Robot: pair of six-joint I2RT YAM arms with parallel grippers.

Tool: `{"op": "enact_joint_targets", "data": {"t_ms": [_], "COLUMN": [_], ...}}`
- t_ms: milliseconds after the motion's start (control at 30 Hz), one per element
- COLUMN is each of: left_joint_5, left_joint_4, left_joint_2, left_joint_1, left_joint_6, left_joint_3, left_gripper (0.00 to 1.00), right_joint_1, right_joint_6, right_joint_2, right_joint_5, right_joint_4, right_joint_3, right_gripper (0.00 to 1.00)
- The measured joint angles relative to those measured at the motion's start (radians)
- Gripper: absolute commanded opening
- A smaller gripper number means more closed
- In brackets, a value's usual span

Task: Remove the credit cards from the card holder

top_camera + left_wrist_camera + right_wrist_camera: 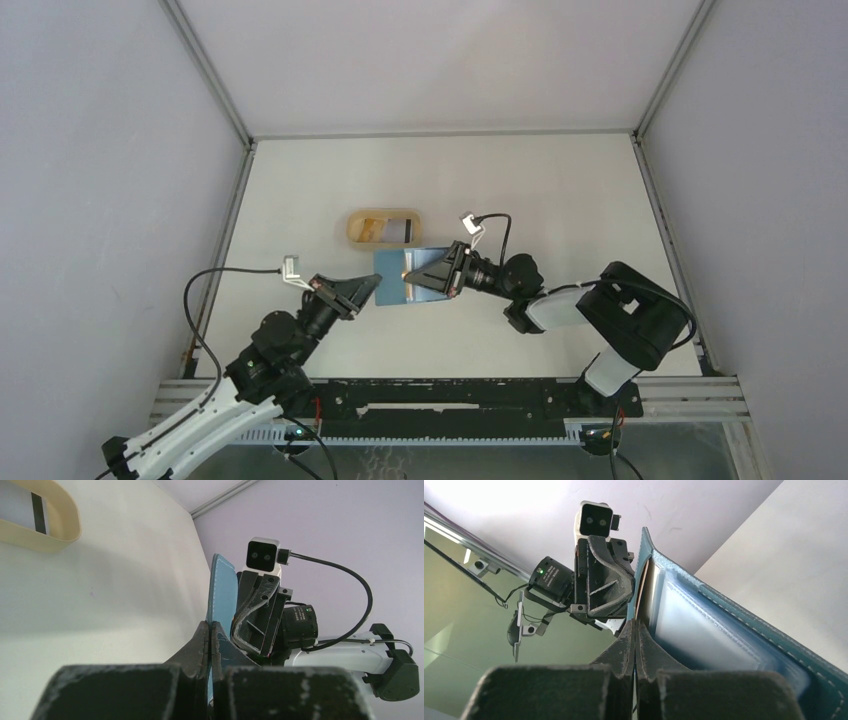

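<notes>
The teal card holder (392, 288) is held open in the air above mid-table. My left gripper (376, 284) is shut on the edge of its left flap (222, 587), its jaws pressed together around the leather. My right gripper (408, 272) reaches in from the right, opposite the left one. It is shut at the pale edge of a credit card (647, 587) standing in the slot just inside that flap (640, 560). A clear plastic pocket (704, 630) shows on the other panel. Another credit card (398, 229), with a dark stripe, lies in the dish.
A tan oval dish (352, 228) sits just behind the card holder, also at the upper left of the left wrist view (65, 527). Grey walls with metal rails close in the white table (560, 190) on three sides.
</notes>
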Motion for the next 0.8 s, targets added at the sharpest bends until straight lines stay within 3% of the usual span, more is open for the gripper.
{"op": "enact_joint_targets", "data": {"t_ms": [300, 800], "left_joint_5": [0.003, -0.092], "left_joint_4": [-0.092, -0.311], "left_joint_2": [-0.09, -0.208], "left_joint_1": [-0.003, -0.003], "left_joint_6": [0.001, 0.002], "left_joint_3": [-0.002, -0.002], "left_gripper": [0.0, 0.0], "right_joint_1": [-0.019, -0.089], "right_joint_6": [0.006, -0.04], "right_joint_2": [-0.006, -0.142], "right_joint_5": [-0.049, -0.053], "right_joint_4": [-0.033, -0.289], "right_joint_3": [0.008, -0.016], "right_gripper": [0.0, 0.0]}}
